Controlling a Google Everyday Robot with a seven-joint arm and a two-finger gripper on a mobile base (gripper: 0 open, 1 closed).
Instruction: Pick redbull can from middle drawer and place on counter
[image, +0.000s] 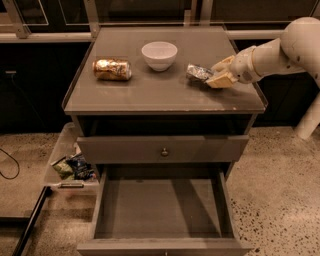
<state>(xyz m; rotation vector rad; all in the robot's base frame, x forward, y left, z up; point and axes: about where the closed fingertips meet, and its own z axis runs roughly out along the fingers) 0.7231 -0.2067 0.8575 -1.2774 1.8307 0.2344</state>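
The redbull can (198, 73) is a small dark, shiny can lying on its side on the right part of the grey counter (150, 95), resting on or just above the surface. My gripper (216, 74) comes in from the right and is opening at the can's right end. The middle drawer (160, 210) is pulled open below, and its flat bottom is bare.
A white bowl (159, 54) stands at the counter's back middle. A gold-orange can (112, 69) lies on its side at the left. A closed drawer front with a round knob (164, 151) sits above the open drawer. A bin of wrappers (70, 165) is on the floor at the left.
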